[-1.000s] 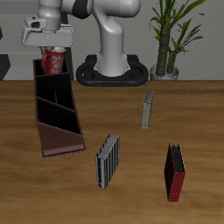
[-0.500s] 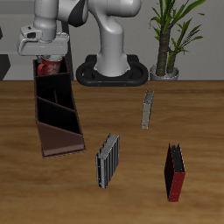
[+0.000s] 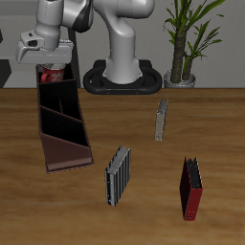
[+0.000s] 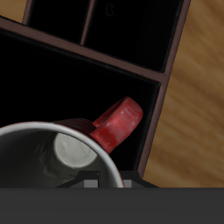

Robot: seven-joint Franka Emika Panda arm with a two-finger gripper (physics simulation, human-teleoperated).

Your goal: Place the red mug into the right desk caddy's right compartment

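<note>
Red mug (image 4: pixel 115 125) inside right compartment (image 4: pixel 52 74)

red mug (image 3: pixel 55 72) lowered into right compartment (image 3: pixel 57 78)

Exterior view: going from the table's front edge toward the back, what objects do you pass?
Small red-and-black holder → grey ribbed slab → thin grey upright piece → red mug at the desk caddy's far end, under the gripper.

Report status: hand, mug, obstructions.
Hand low over maroon-brown desk caddy's far end cell, grip state unclear. Speckled red mug down in that cell. Nothing blocking.
</note>
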